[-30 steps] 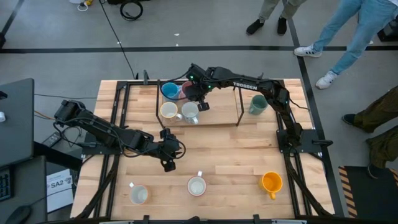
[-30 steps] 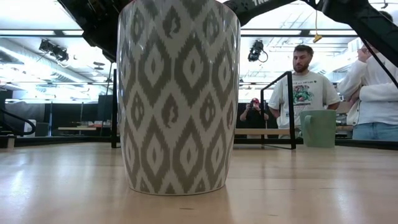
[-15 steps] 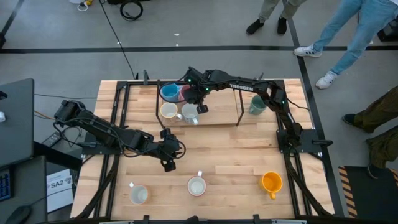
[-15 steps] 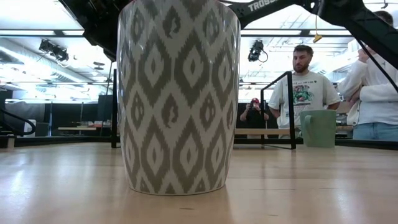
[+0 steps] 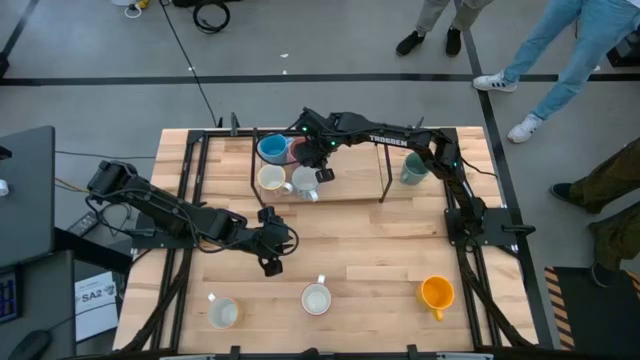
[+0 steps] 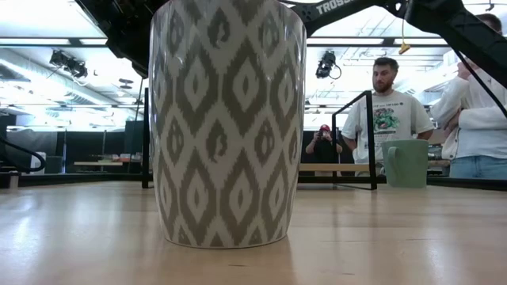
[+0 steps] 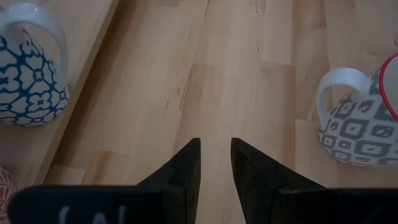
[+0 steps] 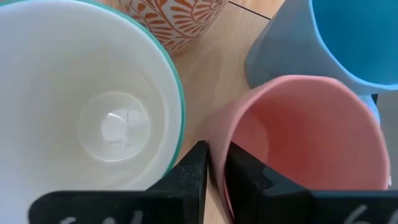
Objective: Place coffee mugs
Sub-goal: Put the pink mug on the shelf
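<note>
My right gripper [image 5: 306,150] [image 8: 217,158] reaches down over the raised shelf [image 5: 350,190] at the far side and is opening at the pink mug's rim. Around it stand the blue mug [image 5: 272,147] [image 8: 336,43], a white teal-rimmed mug [image 5: 305,182] [image 8: 106,112] and an orange-patterned cream mug [image 5: 270,180] [image 8: 174,18]. The green mug [image 5: 414,168] [image 6: 405,162] sits further right. Near the front edge stand the orange mug [image 5: 436,293] and two pale mugs [image 5: 315,298] [image 5: 222,312]. My left gripper [image 5: 285,240] [image 7: 216,146] waits mid-table, open by a narrow gap. My right gripper has loosened around the pink mug's rim wall [image 8: 214,149] on the side facing the white mug. It comes from above, with one finger [image 8: 249,180] inside the cup and the other finger [image 8: 193,168] outside. The mug is upright; its base is hidden.
The shelf's dark posts [image 5: 384,170] [image 6: 371,138] rise beside the mugs. A large grey-patterned mug [image 6: 228,119] fills the low view. Two patterned mugs [image 7: 31,74] [image 7: 364,134] flank my left gripper. People stand beyond the far edge [image 6: 390,119] and at the right [image 5: 610,190].
My right arm's wrist has lowered a little while the gripper stays at the pink mug, and has been still for the last half second. The mugs have not visibly moved.
</note>
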Available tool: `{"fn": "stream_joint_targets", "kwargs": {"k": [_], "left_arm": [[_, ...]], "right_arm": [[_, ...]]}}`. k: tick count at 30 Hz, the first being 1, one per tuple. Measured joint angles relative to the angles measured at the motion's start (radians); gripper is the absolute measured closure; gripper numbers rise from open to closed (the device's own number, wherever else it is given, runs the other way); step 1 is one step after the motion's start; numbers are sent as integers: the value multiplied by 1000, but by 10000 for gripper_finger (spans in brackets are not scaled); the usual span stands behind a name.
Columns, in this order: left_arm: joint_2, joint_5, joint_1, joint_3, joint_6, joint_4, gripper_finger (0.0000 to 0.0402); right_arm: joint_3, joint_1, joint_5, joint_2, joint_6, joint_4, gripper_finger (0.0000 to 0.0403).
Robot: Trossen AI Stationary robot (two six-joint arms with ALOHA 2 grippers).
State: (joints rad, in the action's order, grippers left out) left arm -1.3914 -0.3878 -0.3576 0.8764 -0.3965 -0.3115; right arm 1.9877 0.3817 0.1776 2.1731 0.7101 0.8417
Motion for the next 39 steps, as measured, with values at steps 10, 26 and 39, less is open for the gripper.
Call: {"fn": "stream_joint_targets", "kwargs": {"k": [10,26,39], "left_arm": [[0,0,0,0,0,0,306],[0,0,0,0,-1,0,306],[0,0,0,0,-1,0,306]], "right_arm": [[0,0,0,0,0,-4,331],[0,-1,-70,0,0,-13,254],[0,-3,-117,0,0,-25,256]]}}
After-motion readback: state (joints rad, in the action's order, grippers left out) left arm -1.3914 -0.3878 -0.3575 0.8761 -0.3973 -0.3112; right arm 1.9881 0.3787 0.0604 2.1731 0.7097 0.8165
